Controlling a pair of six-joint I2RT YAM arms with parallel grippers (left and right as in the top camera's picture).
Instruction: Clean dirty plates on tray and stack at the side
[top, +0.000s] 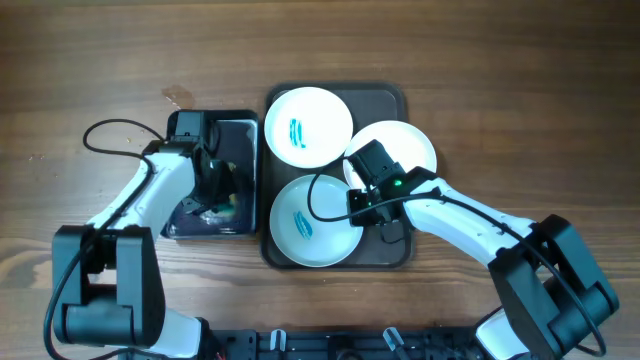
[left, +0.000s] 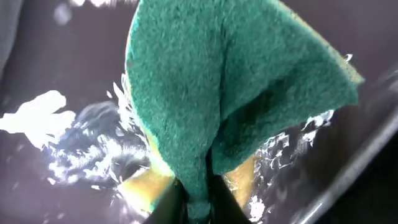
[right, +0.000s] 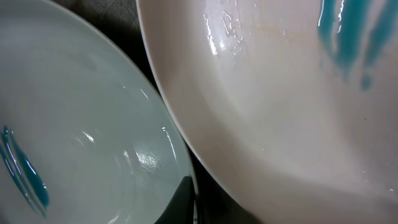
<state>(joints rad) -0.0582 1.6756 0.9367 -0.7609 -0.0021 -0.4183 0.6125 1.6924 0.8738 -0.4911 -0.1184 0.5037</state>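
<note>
Three smeared plates (top: 308, 125) sit on the tray (top: 385, 98) at frame centre while my left gripper (top: 213, 190), over the small black tray (top: 240, 130) at left, pinches the green sponge (left: 236, 81), apparently to wet it; my right gripper (top: 360, 200) hovers above the plates, its fingers closed.

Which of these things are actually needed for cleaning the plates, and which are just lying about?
For the job: top plate, right plate, lower plate, all smeared teal; brown tray under them; green sponge, pinched in the left fingers; wet black tray below it.
Just there: wooden table; small brown mark on it.
</note>
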